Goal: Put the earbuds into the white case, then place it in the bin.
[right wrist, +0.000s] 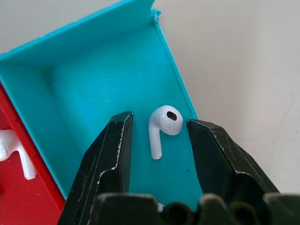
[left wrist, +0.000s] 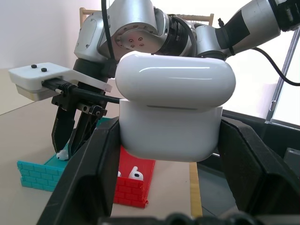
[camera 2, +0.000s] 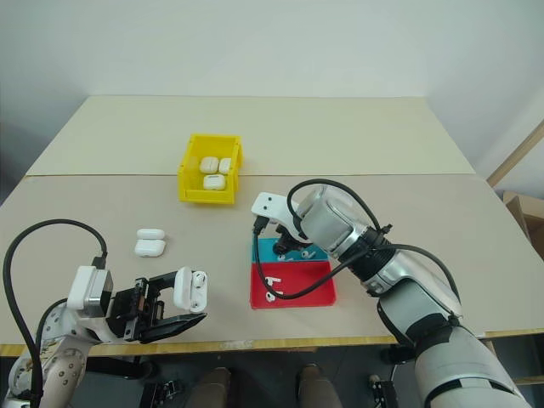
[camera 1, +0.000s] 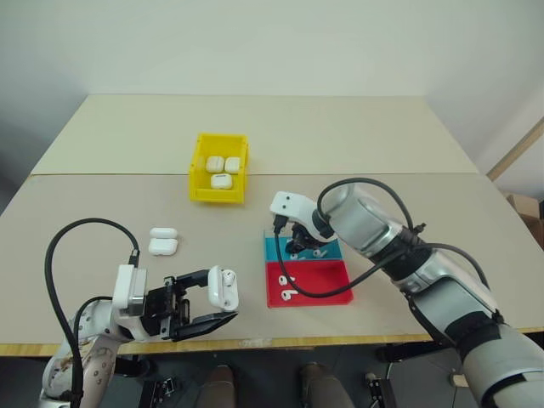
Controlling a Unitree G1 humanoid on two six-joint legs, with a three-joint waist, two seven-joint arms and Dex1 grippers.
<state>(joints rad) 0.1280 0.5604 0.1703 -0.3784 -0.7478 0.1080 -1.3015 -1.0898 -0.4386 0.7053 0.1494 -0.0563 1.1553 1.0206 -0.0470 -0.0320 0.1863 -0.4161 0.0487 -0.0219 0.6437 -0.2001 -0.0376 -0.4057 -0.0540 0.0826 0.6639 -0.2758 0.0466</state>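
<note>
Earbuds are the thing in hand here: one tiny glossy white earbud [right wrist: 161, 126] lies loose on the floor of the shallow blue tray [right wrist: 89, 93], its stem pointing back toward the right gripper [right wrist: 158, 140], which hangs just over it with its black fingers part-open on either side, one at the stem side and one by the bulb, and nothing yet pinched between them. More earbuds [camera 1: 287, 296] lie in the red tray [camera 1: 327, 285] that adjoins the blue one.

At the near edge of the surface [camera 1: 425, 136], the left gripper [left wrist: 168, 154] is clamped on the body of the white case [left wrist: 171, 112], holding it up off the surface with its lid on that gripper's side; the lid is open. One other white case sits on the surface beside it, and the yellow bin [camera 1: 219, 167], farther back, already holds three.

By the look of it the earbud is featherlight, hard and slick, so it will likely skid or flip if nudged off-centre. A fair hold would be across the rounded head where it meets the stem, closed gently and squarely. The case is rigid and smooth too; a grip on its flat sides below the lid seam leaves the hinge free.
</note>
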